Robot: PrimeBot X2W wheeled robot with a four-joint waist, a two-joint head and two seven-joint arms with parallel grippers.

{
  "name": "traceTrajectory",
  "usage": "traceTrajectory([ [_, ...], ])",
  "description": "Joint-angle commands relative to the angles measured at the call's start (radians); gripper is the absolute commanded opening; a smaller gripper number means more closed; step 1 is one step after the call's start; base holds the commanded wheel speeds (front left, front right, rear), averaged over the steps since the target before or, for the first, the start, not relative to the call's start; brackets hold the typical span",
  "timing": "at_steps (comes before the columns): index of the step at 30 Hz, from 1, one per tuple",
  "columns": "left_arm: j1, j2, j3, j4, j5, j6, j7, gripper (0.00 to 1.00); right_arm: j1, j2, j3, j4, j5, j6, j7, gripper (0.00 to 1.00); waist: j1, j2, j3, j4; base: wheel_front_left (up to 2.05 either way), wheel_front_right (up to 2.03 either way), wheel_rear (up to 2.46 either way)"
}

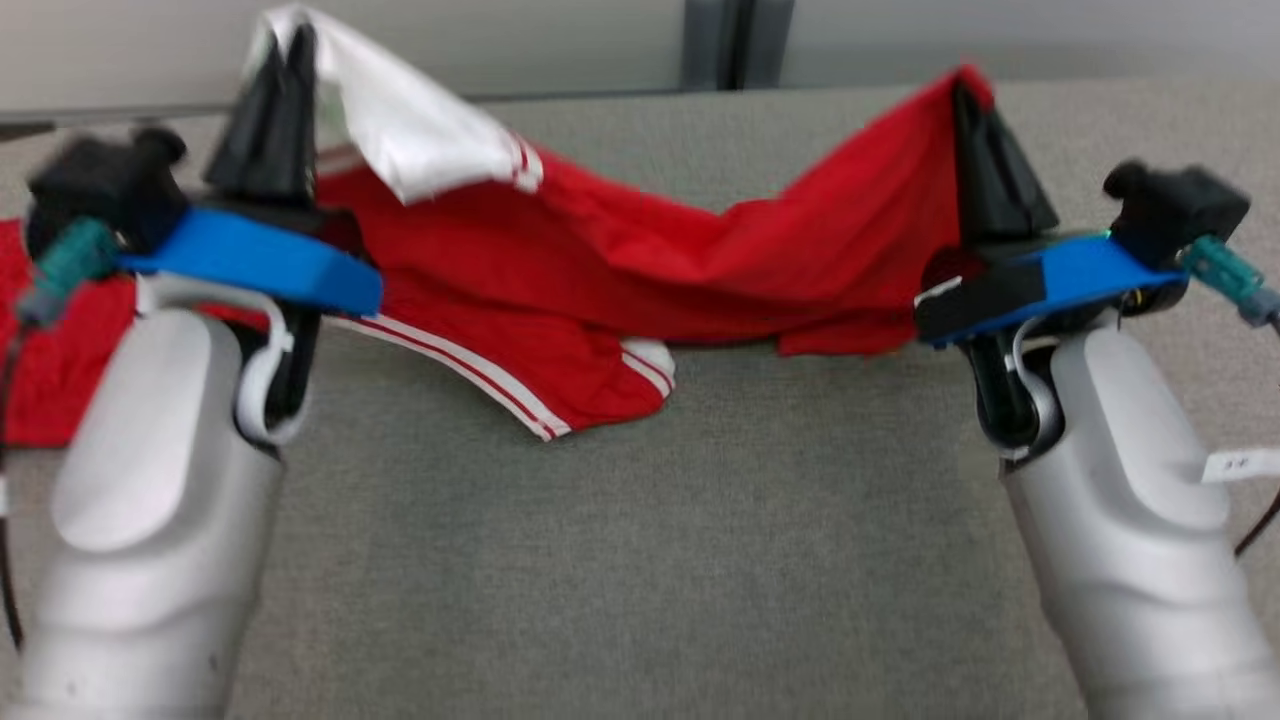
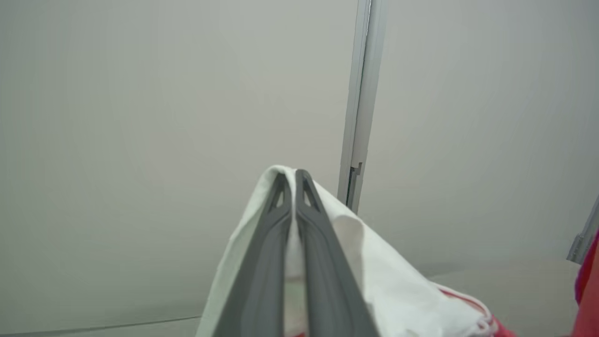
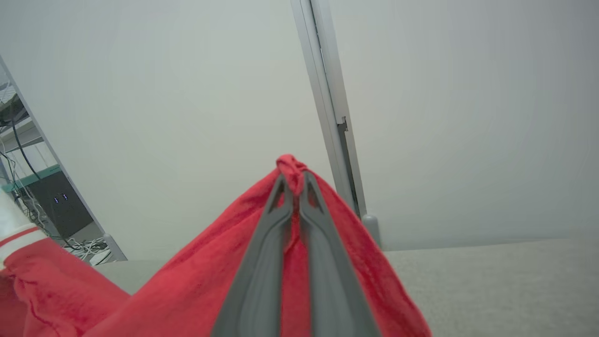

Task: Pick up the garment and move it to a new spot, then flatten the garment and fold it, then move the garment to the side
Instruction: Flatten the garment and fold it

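Garment (image 1: 700,260) hanging slack, left tool (image 1: 287,45) pinching its white part, right tool (image 1: 966,95) its red edge

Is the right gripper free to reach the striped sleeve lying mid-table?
Probably not: the right gripper is shut on the garment at its raised red corner, so it would have to let go first.

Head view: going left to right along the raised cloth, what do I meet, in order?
From the left: left gripper, pinching the white part → garment, its red middle sagging to the grey table → right gripper, pinching a red edge.
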Motion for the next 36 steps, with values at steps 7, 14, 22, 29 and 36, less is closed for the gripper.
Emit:
traceTrajectory([
  [7,-0.456,0.079,-0.032,0.077,-0.064,-0.002,0.048,0.00,-0.443,-0.003,-0.025,0.143,0.107,0.000,0.011,0.00,-0.0003,0.0000,0.159,-0.017,0.00,0.00,0.00],
  [14,-0.810,0.090,-0.103,0.191,-0.102,-0.002,0.056,0.00,-0.775,-0.012,-0.119,0.311,0.167,0.000,0.011,0.00,-0.0003,0.0000,0.219,-0.019,0.00,0.00,0.00],
  [22,-1.042,0.080,-0.201,0.328,-0.149,-0.002,0.005,0.00,-0.974,-0.042,-0.146,0.466,0.153,0.000,0.002,0.00,-0.0003,0.0000,0.244,-0.013,0.00,0.00,0.00],
  [29,-0.940,0.080,-0.267,0.380,-0.229,-0.002,-0.038,0.00,-0.891,-0.047,-0.136,0.501,0.168,0.000,-0.002,0.00,-0.0003,0.0000,0.253,0.001,0.00,0.00,0.00],
  [36,-0.624,0.109,-0.215,0.276,-0.253,0.000,-0.048,0.00,-0.586,-0.023,-0.100,0.351,0.220,0.000,-0.002,0.00,-0.0003,0.0000,0.208,-0.002,0.00,0.00,0.00],
])
